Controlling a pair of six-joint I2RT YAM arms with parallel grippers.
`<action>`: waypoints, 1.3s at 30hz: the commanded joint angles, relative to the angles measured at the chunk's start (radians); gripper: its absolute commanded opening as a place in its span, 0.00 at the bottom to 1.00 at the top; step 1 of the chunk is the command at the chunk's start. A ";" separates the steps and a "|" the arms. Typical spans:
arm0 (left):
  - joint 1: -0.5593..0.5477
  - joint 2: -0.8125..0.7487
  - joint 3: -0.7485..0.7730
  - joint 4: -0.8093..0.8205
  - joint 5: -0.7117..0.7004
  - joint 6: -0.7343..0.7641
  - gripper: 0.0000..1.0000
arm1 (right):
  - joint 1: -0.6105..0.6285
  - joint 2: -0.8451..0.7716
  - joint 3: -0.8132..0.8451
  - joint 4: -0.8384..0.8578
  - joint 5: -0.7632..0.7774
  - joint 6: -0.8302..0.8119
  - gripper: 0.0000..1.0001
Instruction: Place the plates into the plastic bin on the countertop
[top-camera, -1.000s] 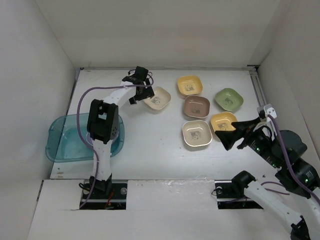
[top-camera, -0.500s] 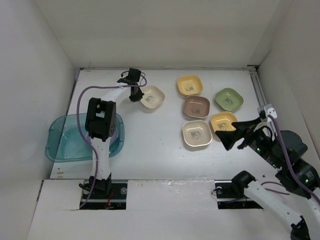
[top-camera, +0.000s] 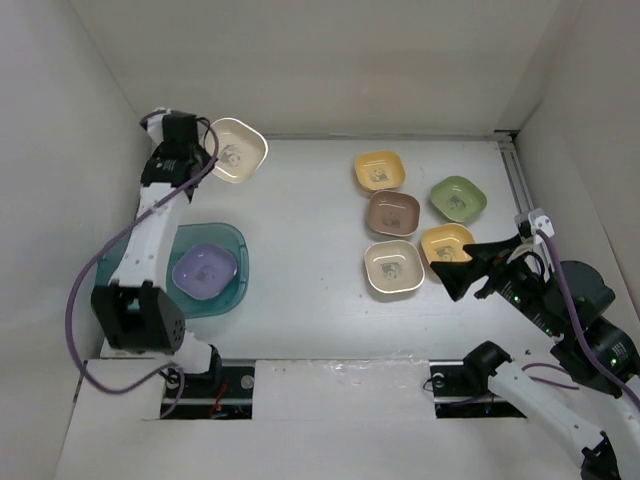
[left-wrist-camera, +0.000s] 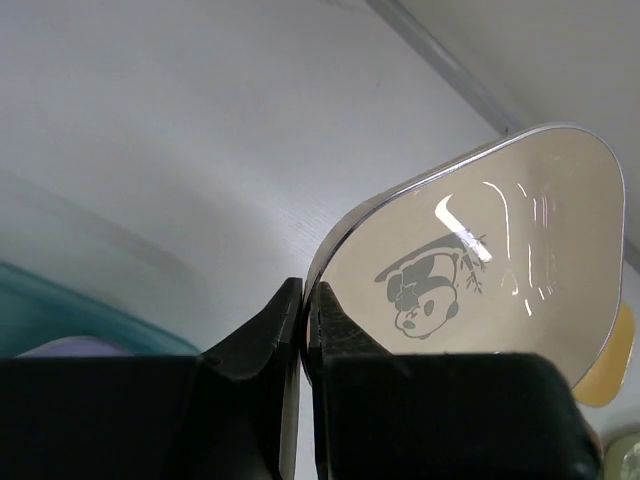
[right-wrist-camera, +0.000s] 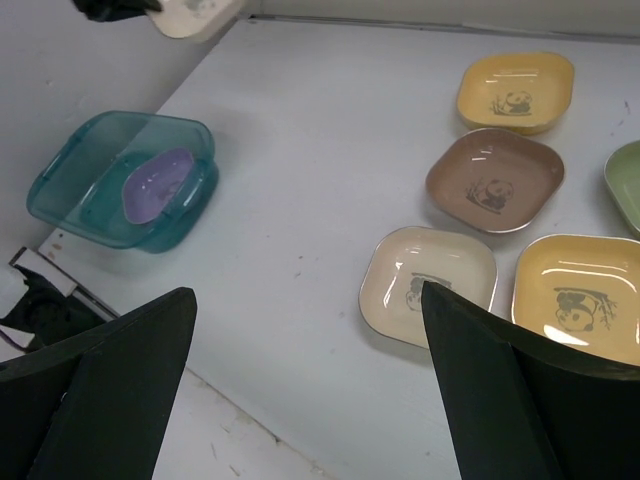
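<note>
Left tool (top-camera: 205, 152) clamped on cream plate (top-camera: 238, 150) rim, far left, beyond plastic bin (right-wrist-camera: 75, 185); right tool (top-camera: 452, 270) apart, near right.

The plastic bin (top-camera: 242, 265) is see-through blue-green and sits on the white countertop (top-camera: 300, 220) at the left side. One purple plate (top-camera: 204, 270) lies flat inside it. A cream plate (top-camera: 237, 150) with a panda picture is up in the air over the far left corner, pinched at its rim by the left gripper (left-wrist-camera: 303, 300). Five more plates lie flat on the right side, close together: a yellow plate (top-camera: 380, 170) at the back, a brown plate (top-camera: 393, 212) just in front of it, a green plate (top-camera: 458, 198) beside the brown one, then a second cream plate (top-camera: 393, 269) and an orange-yellow plate (top-camera: 447, 243) nearest the front
</note>
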 joint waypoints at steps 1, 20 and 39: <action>0.031 -0.141 -0.129 -0.085 -0.079 -0.020 0.00 | 0.006 -0.001 0.015 0.035 -0.008 0.008 1.00; 0.315 -0.488 -0.497 -0.177 -0.033 0.175 0.00 | 0.006 -0.062 0.077 0.001 -0.050 -0.050 1.00; 0.301 -0.578 -0.450 -0.199 0.123 0.141 1.00 | 0.006 -0.090 0.087 -0.017 -0.041 -0.080 1.00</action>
